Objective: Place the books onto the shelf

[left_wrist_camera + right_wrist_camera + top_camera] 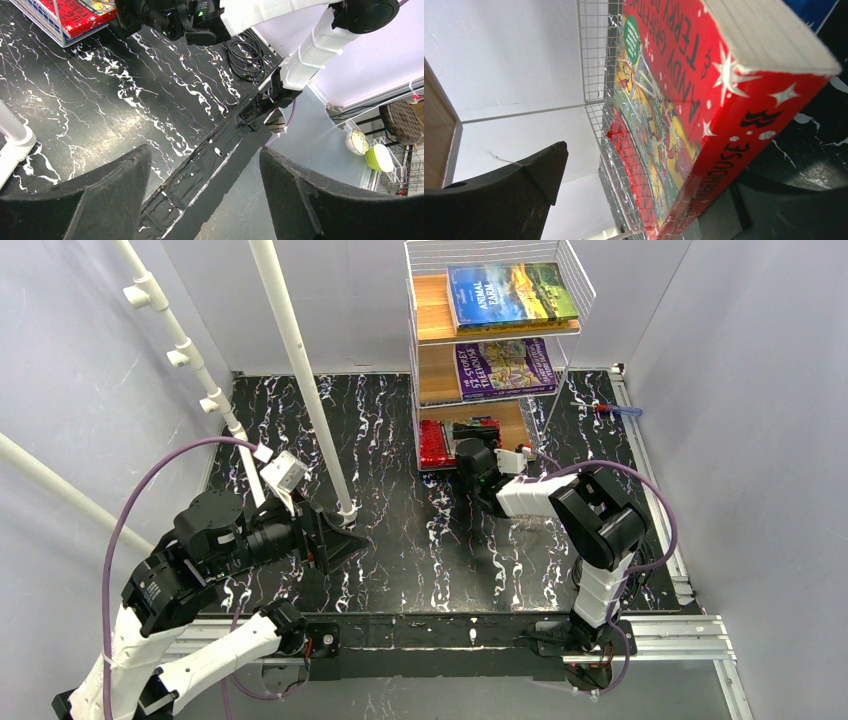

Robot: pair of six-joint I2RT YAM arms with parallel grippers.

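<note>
Right gripper (458, 448), reached into the front of the lowest tier of the shelf (432, 305): jaws spread wide, grasping nothing. In the right wrist view, one finger (524, 180) stands well apart from the red book (684, 100), with white mesh and wall showing through the gap. The other finger lies under the book's spine edge; whether it touches the cover cannot be told. The red book sits in the lowest tier, toward its front left corner, spine facing the gripper. The purple book (505, 368) lies flat on the middle board. The blue "Animal Farm" (510, 292) lies flat on the top board, over a yellow-edged book of which only a strip shows. Left gripper (204, 150), held above the near left part of the dark marbled worktop (420, 540), beside the white pole (300, 370): jaws apart, nothing between them.
</note>
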